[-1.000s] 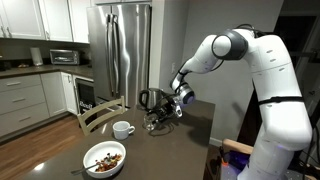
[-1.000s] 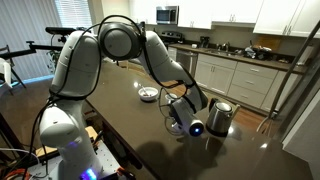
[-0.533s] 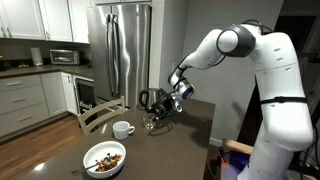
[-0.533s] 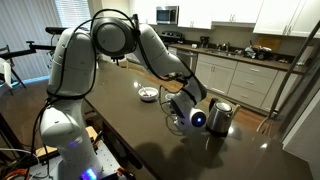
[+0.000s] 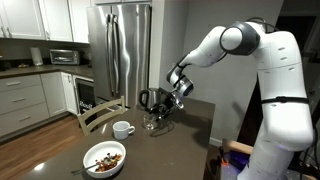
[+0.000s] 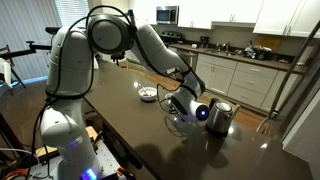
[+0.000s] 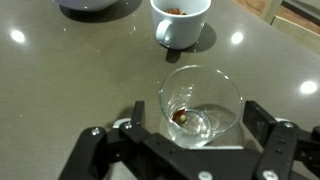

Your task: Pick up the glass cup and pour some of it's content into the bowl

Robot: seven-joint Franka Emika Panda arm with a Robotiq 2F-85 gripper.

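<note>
The glass cup (image 7: 200,100) is a clear tumbler with a small brownish bit at its bottom. It stands on the dark table, also seen in an exterior view (image 5: 155,122). My gripper (image 7: 198,122) is open, with one finger on each side of the cup and gaps to the glass. It hangs over the cup in both exterior views (image 5: 168,104) (image 6: 190,110). The white bowl (image 5: 105,158) with dark brown bits sits near the table's front edge. It also shows in an exterior view (image 6: 148,94) and at the top of the wrist view (image 7: 95,5).
A white handled mug (image 5: 123,129) stands between cup and bowl, close beyond the cup in the wrist view (image 7: 181,20). A steel kettle (image 6: 220,116) (image 5: 150,99) stands right beside the gripper. A wooden chair (image 5: 100,114) is at the table's side.
The arm and wrist have shifted slightly upward and toward the kettle. The glass cup, mug and bowl have not moved.
</note>
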